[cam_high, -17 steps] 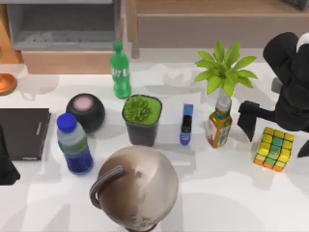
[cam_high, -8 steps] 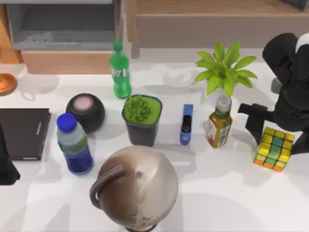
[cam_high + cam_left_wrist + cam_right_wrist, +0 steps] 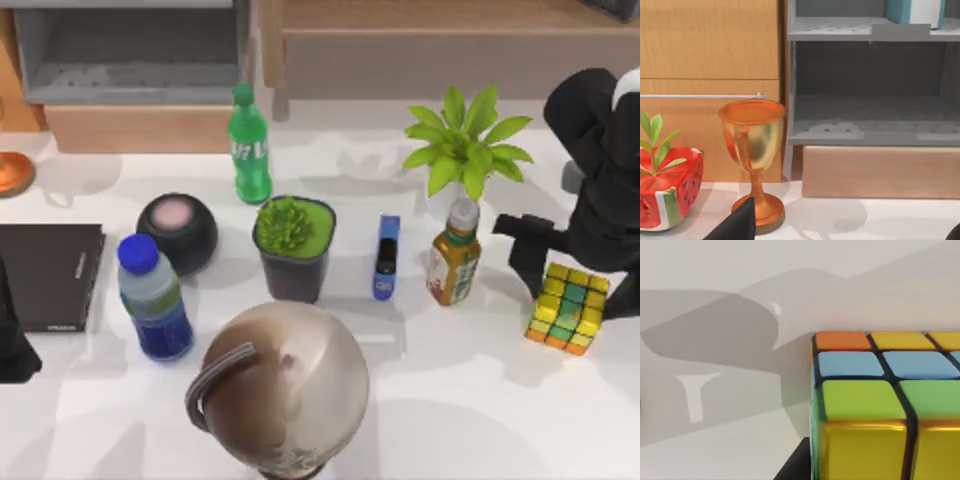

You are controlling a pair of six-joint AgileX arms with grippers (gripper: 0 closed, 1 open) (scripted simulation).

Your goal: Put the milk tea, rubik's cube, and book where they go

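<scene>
Straddling rubik's cube (image 3: 568,308) at table's (image 3: 450,400) right edge | right gripper (image 3: 580,285) fingers closed on the cube's sides | left fingers unclear

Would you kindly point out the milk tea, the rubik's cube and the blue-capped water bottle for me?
milk tea (image 3: 453,262): top view, on its yellow-orange label.
rubik's cube (image 3: 569,307): top view, on its upper face.
water bottle (image 3: 157,310): top view, on the clear body below the blue cap.

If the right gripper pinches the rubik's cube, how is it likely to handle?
The rubik's cube has flat, parallel sides, so it would probably sit square between the jaws and not roll. Its glossy faces, shiny in the right wrist view, may slip under a light squeeze. Resting flat on the table, it would likely slide rather than tip.
</scene>
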